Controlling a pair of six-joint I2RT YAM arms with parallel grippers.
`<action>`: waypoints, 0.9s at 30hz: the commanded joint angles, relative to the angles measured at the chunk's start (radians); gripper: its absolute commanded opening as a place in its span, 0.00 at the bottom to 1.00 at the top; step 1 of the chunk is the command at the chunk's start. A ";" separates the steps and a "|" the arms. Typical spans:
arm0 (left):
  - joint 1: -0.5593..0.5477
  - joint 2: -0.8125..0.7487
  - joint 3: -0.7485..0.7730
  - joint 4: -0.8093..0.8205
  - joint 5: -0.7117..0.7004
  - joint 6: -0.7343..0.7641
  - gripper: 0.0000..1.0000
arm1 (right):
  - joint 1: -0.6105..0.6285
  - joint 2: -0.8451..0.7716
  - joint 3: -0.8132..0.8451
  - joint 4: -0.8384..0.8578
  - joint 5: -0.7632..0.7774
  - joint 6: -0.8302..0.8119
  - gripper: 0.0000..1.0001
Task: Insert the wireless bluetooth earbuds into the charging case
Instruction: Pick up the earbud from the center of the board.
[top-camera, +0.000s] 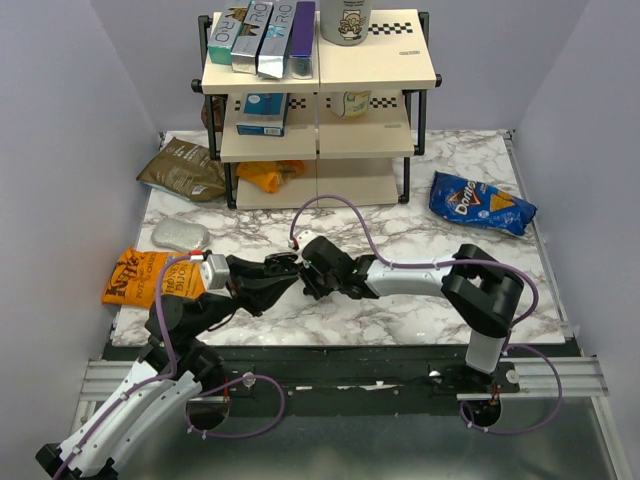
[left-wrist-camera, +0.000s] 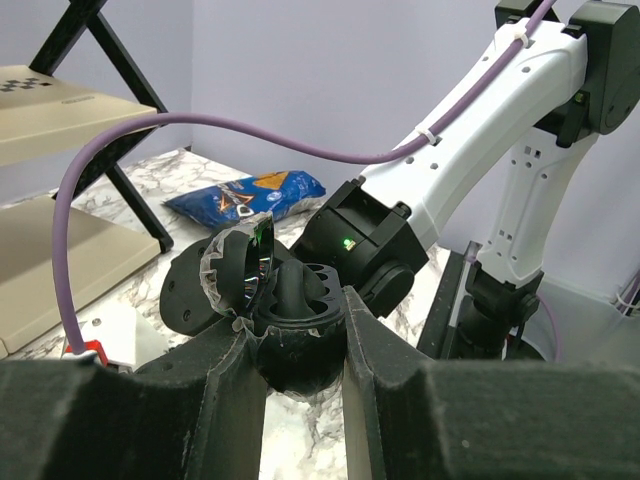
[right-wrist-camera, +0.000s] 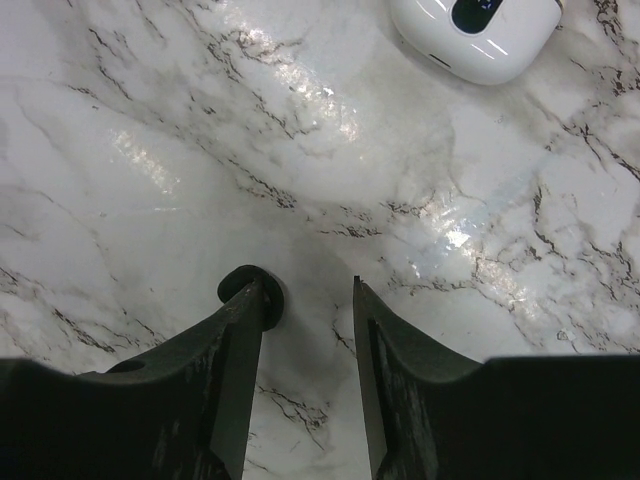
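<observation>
The table (right-wrist-camera: 150, 130) looks glossy marble; the charging case (left-wrist-camera: 300, 350) shiny plastic.

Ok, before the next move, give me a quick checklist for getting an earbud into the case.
1. Charging case clamped in left gripper: ok.
2. Lid open: ok.
3. Right gripper holding a bud: not ok, jaws open with nothing between them.
4. One bud located: ok, small black bud beside one right finger.
5. Other bud's whereabouts: cannot tell.
</observation>
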 joint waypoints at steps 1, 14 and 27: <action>-0.003 -0.021 0.007 0.027 0.007 -0.012 0.00 | 0.036 0.031 -0.029 -0.022 -0.028 0.028 0.50; -0.003 -0.029 0.007 0.029 0.009 -0.017 0.00 | 0.049 -0.024 -0.058 -0.013 -0.049 0.086 0.54; -0.003 -0.041 0.009 0.021 0.001 -0.017 0.00 | 0.047 -0.119 -0.071 -0.028 -0.002 0.104 0.60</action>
